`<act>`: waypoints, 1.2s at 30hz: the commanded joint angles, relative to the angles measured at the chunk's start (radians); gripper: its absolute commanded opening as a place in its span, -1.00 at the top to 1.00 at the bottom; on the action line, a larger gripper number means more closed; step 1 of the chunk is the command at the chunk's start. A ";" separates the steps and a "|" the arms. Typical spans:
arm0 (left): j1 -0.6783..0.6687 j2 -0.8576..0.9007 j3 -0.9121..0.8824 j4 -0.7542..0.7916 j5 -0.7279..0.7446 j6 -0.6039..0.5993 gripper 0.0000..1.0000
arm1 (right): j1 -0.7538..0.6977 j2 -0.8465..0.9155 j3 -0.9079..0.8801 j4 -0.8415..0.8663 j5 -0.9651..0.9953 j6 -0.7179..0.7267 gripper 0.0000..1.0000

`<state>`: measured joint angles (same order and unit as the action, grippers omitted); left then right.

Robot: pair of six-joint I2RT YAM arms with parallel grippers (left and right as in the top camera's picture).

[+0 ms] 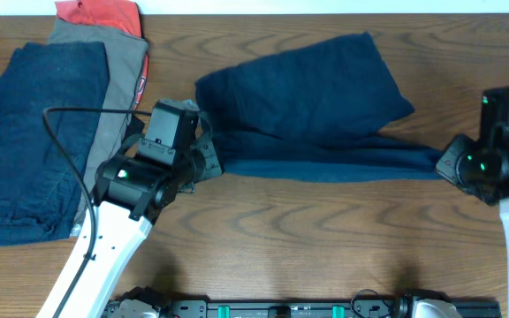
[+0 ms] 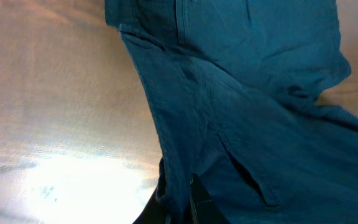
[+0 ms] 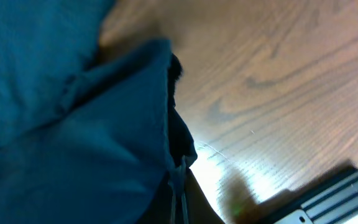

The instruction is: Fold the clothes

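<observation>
Two ends of the dark navy cloth garment (image 1: 307, 102) are gripped. Overhead, it lies stretched across the middle of the brown wooden counter (image 1: 325, 238), with the left pincer (image 1: 208, 162) at its left end and the right pincer (image 1: 444, 162) at its narrow right tip. The wrist views show the grip up close: the left wrist camera has dark fingers (image 2: 194, 202) pressed together on a seamed fold, and the right wrist camera has fingers (image 3: 194, 205) pinching the hem. Only the overhead view shows the folded dark blue denim piece (image 1: 38, 132), grey cloth (image 1: 113, 79) and red cloth (image 1: 100, 13) overlapping at far left.
</observation>
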<state>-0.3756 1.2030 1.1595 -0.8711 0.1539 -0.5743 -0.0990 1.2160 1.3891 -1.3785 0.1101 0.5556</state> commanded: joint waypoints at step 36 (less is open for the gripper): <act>0.020 0.416 0.021 0.609 -0.720 -0.066 0.88 | 0.134 0.632 0.025 1.182 0.018 -0.281 0.97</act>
<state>-0.3843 1.5997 1.1675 -0.2916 -0.3916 -0.6434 0.0189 1.8133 1.3949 -0.2424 0.0311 0.3023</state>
